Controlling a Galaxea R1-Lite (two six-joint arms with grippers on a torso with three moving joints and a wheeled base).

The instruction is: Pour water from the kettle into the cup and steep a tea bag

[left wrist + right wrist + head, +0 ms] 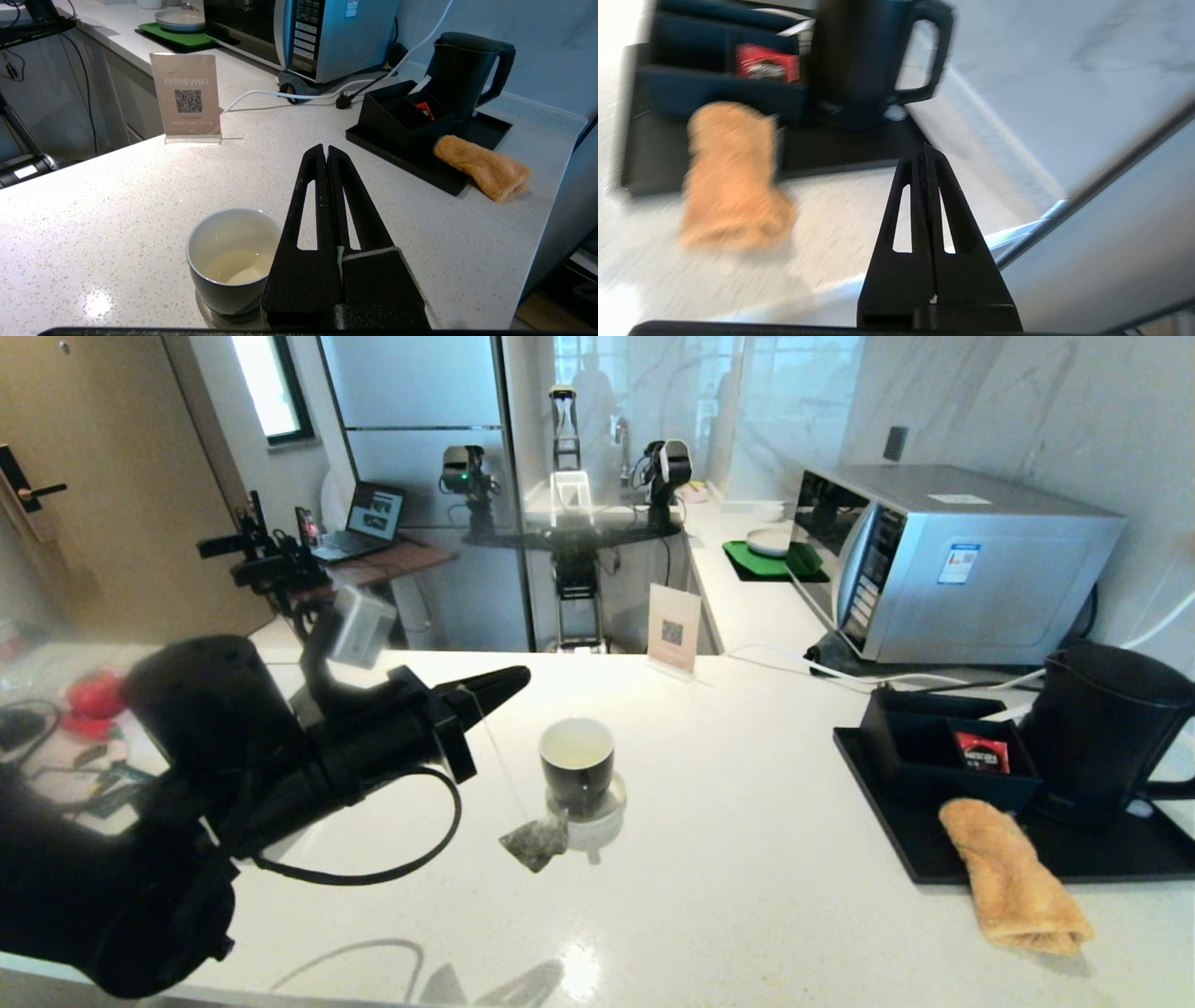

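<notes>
Pressed-together left fingers (495,683) pinch a thin string (495,756); its grey-green fabric tea bag (535,843) dangles beside the glossy cup (577,767). Right gripper (926,151): fingers closed, empty.

left gripper (325,151) hanging over the counter right beside the cup (231,261)
fingers pressed together, a bit of water (236,266) in the cup, kettle (467,70) on the black tray (420,163) further back

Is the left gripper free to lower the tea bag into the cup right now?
Probably yes. The left gripper, shut on the string, holds the tea bag hanging beside the cup, whose mouth is open; it seems to need a lift over the rim first.
</notes>
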